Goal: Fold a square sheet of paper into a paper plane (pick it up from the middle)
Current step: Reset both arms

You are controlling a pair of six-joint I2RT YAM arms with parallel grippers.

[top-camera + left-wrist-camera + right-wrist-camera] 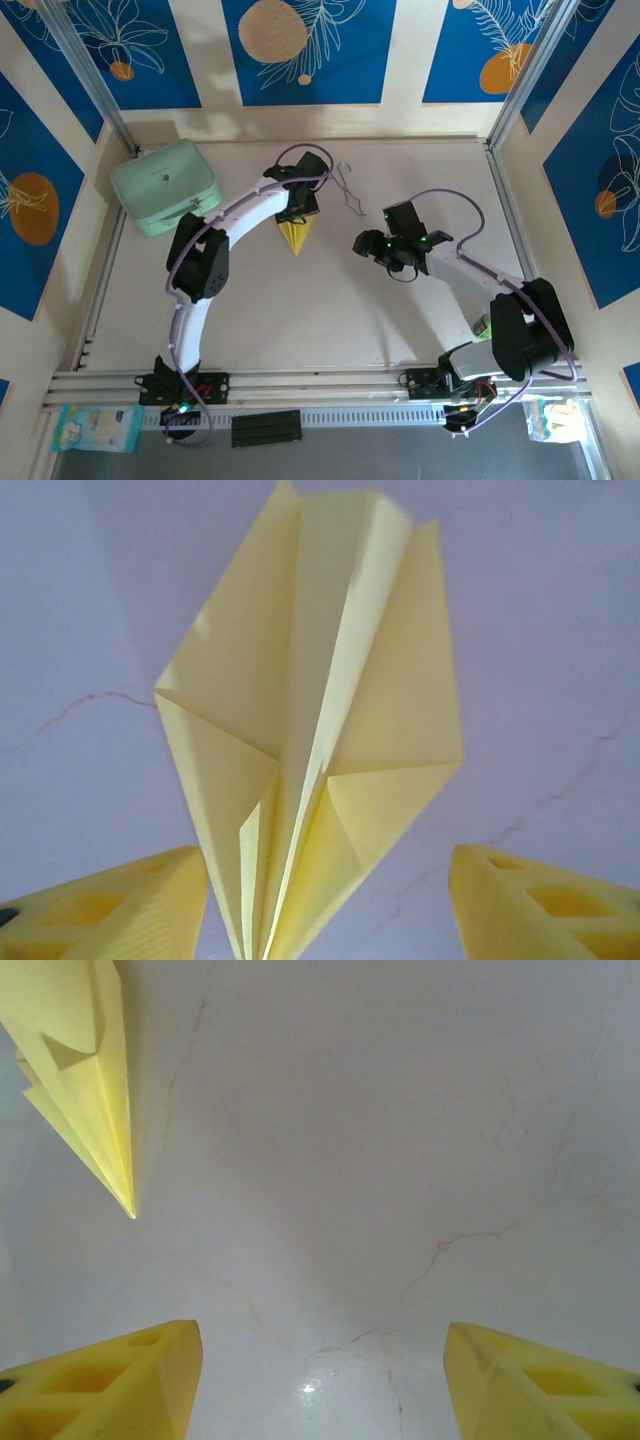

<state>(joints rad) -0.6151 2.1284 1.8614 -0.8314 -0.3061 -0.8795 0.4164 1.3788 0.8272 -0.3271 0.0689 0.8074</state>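
Observation:
The square sheet of paper lies folded into a narrow yellow paper plane [296,237] on the white table, its sharp point toward the near edge. In the left wrist view the paper plane [320,730] shows a raised centre crease and flaps. My left gripper [298,212] hovers right over it, open; the yellow fingers [120,905] stand wide on either side of the nose without touching it. My right gripper [362,243] is open to the plane's right, over bare table. In the right wrist view the plane's tip [85,1090] sits at the upper left, away from the gripper [320,1380].
A mint-green rounded case [165,186] sits at the back left. Thin metal tongs [350,195] lie behind the grippers near the middle. Aluminium rails [300,382] run along the near edge, with a blue packet [98,428] and a black block [266,428] below them.

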